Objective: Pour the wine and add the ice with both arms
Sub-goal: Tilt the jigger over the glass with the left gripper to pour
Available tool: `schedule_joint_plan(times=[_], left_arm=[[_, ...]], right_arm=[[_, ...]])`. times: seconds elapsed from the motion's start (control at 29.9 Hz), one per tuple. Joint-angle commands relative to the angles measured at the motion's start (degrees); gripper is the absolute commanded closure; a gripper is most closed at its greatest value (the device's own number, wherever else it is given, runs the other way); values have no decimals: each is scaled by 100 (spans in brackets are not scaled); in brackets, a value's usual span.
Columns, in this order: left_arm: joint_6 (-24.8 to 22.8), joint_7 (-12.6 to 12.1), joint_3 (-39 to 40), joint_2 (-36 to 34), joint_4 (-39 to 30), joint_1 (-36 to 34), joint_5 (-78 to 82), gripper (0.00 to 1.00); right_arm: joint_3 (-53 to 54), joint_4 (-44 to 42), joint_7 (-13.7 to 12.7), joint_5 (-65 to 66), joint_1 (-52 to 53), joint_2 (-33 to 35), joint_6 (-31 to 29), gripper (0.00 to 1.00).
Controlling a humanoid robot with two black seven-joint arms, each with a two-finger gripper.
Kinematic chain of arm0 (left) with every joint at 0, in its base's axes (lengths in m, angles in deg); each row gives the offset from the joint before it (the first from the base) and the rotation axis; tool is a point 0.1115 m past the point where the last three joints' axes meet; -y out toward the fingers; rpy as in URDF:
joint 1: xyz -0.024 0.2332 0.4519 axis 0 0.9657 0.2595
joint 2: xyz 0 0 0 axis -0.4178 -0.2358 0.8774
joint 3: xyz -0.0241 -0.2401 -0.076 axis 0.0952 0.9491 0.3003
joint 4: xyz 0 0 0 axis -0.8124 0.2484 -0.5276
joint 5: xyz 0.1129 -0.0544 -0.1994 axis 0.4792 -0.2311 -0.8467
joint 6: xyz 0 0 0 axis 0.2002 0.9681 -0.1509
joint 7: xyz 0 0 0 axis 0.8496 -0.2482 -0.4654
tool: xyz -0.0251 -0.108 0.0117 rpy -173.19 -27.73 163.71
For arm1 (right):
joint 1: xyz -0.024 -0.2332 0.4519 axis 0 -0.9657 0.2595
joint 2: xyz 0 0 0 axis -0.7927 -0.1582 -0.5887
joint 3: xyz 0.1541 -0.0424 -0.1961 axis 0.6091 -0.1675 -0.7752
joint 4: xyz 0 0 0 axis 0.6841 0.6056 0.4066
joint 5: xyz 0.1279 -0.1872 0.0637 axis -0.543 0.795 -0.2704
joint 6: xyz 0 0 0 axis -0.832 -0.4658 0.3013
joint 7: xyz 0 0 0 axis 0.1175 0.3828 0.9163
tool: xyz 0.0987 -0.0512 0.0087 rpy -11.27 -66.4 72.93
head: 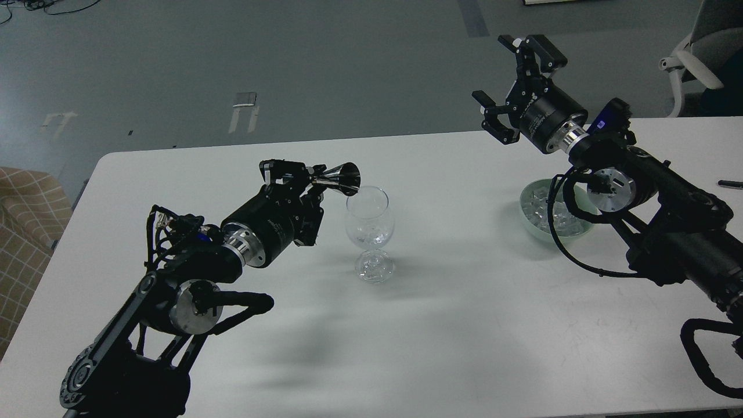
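At the far left edge sits a tan checked cushion or seat (pixel 26 232), beside the white rectangular table (pixel 464 325); the black jointed left arm (pixel 174 278) rises from the lower left corner and bends at a silver-capped elbow, its forearm reaching up and to the right over the tabletop; the left gripper (pixel 305 180) is closed around a small shiny metal double-cone jigger (pixel 339 177), held tipped on its side with its flared mouth at the rim of a clear stemmed wine glass (pixel 370 229); the glass stands upright near the table's middle, with what look like a few clear pieces in its bowl; further right a pale green round bowl (pixel 531 223) rests on the table, holding the ice (pixel 543 209), a heap of small clear glassy cubes, partly hidden by a looped black cable; the black right arm (pixel 667 220) enters from the right edge and slants up and left above that bowl; the right gripper (pixel 516 87) hangs raised above the table's far edge, its fingers spread wide and holding nothing; a dark pen-like object (pixel 730 184) lies near the right edge; beyond the table lies grey floor (pixel 232 69) with tape marks, and a white-framed chair (pixel 696 52) stands at the upper right.
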Motion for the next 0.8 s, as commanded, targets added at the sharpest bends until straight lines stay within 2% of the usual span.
schedule_joint_plan(times=[0.0, 0.77], left_arm=[[-9, -4, -7, -1, -5, -4, 173, 86], [-105, -22, -33, -141, -5, -233, 429, 86]], right_arm=[[5, 0, 0, 0, -5, 0, 1, 0], [5, 0, 0, 18, -23, 0, 1, 0]])
